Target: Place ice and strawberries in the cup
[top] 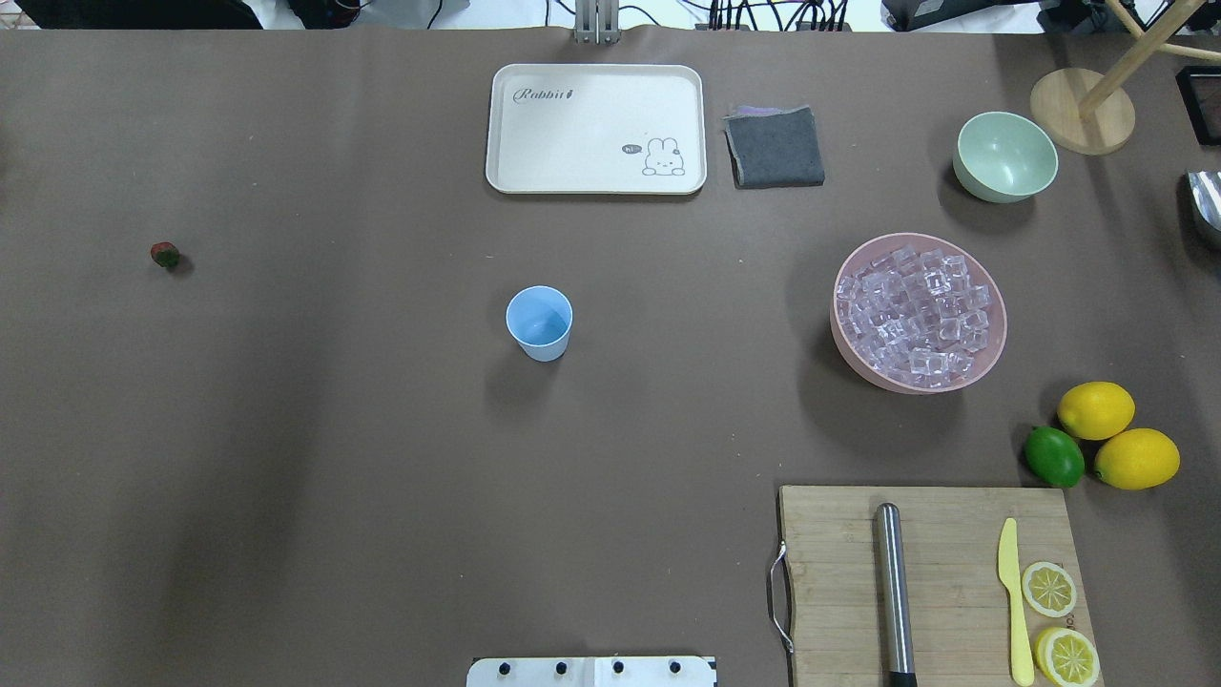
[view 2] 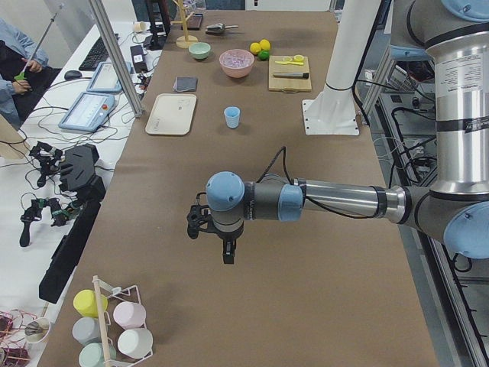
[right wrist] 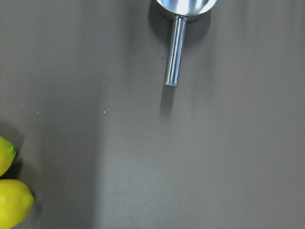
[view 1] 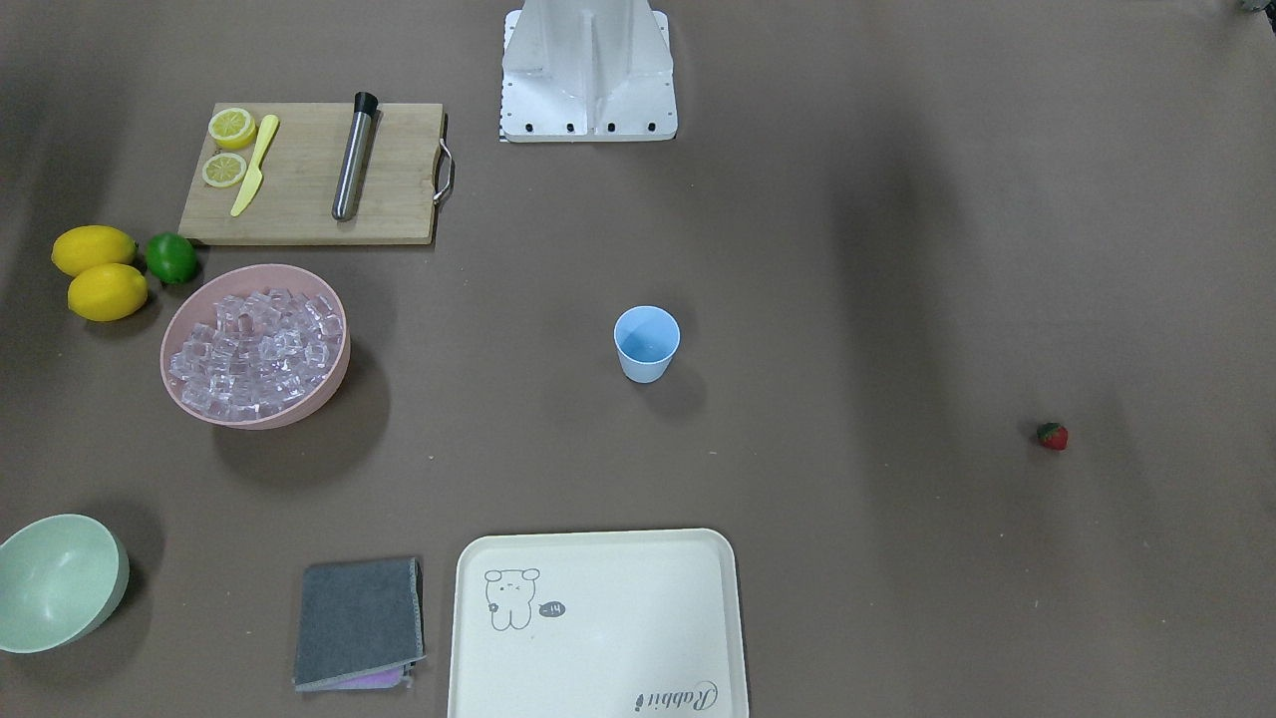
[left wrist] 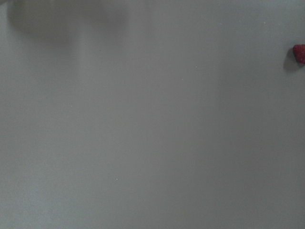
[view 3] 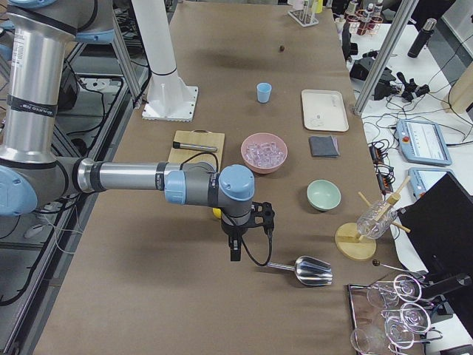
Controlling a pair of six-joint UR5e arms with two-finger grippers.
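The left gripper (view 2: 227,257) hangs fingers-down over bare brown table at the robot's left end. It shows only in the side view, so whether its jaws are spread or pressed together cannot be told. Its wrist camera looks down on plain tabletop, with the strawberry (left wrist: 299,53) at the picture's right edge.

The right gripper (view 3: 235,255) hangs likewise over the table's right end, and its jaw state cannot be told either. Just beyond it lies a metal scoop (view 3: 307,270), flat on the table. In the right wrist view the scoop's handle points into the picture from the top edge, and two lemons (right wrist: 12,202) sit at the lower left.

The cup (top: 540,324) stands upright near the middle of the table, well apart from both grippers, with nothing visible inside. The strawberry lies alone, far to the cup's left. The ice (top: 918,315) fills a pink bowl (top: 863,367) to the cup's right. On the near right, a cutting board (top: 944,563) carries a steel cylinder, a yellow knife and lemon slices. A lime (top: 1054,456) touches the lemons between board and bowl. On the far side lie a cream tray (top: 591,143), a grey cloth (top: 775,147) and a pale green bowl (top: 1006,157).
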